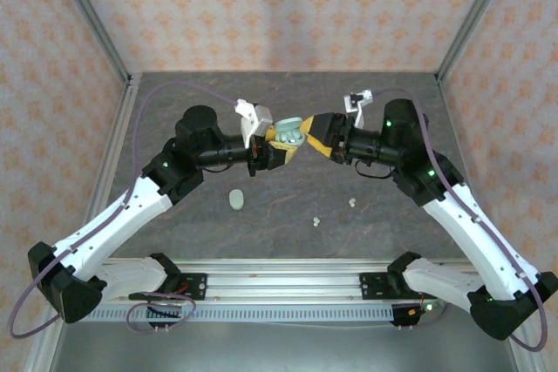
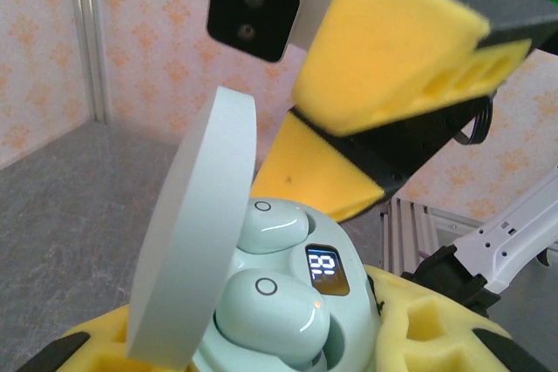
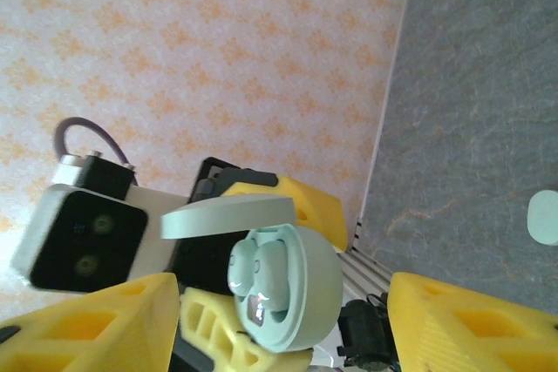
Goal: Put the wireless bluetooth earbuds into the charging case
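Your left gripper [image 2: 261, 350] clamps the open charging case [image 2: 353, 302], lid raised, with two earbuds [image 2: 270, 311] seated inside. The right gripper [image 2: 301, 124] is right beside it, jaws apart.

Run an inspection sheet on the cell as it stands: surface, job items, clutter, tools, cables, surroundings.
Surface: dark grey mottled table, no spills seen.
Job's things: open charging case held off the table, lid up, two seated earbuds, display lit; two loose earbuds and a closed second case on the table.
Clutter: nothing seen.
Grippers: left tool shut on the open charging case; right tool open, close beside it.
Cables: purple cable looping off each arm, clear of the case.
Surroundings: patterned wall panels, aluminium frame posts.
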Controlling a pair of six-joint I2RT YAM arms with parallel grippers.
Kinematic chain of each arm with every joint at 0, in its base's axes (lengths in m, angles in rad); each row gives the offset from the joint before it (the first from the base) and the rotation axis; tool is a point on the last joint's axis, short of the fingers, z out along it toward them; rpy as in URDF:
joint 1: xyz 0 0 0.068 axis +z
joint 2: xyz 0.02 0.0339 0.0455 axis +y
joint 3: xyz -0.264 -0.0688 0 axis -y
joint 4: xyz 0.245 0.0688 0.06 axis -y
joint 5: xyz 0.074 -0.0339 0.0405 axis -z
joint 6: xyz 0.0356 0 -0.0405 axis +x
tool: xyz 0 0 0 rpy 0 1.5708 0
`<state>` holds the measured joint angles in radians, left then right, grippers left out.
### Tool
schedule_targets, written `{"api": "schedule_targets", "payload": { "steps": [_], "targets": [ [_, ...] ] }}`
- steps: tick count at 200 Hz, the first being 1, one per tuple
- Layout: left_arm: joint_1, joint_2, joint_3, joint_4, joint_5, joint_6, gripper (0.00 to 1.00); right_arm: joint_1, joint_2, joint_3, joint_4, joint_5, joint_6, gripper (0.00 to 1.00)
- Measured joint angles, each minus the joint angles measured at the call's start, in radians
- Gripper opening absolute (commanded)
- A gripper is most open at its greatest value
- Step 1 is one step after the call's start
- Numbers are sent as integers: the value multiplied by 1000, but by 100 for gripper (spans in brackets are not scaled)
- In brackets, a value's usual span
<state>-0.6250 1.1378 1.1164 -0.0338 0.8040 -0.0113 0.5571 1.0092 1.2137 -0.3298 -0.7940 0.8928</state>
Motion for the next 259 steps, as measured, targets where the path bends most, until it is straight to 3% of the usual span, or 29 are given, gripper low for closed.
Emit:
{"api": "schedule_targets", "payload": {
  "steps": [259],
  "targets": [
    [-3,-3,-6,2,-3,-19,28,-21,80,18,92,21,84,73]
  ]
}}
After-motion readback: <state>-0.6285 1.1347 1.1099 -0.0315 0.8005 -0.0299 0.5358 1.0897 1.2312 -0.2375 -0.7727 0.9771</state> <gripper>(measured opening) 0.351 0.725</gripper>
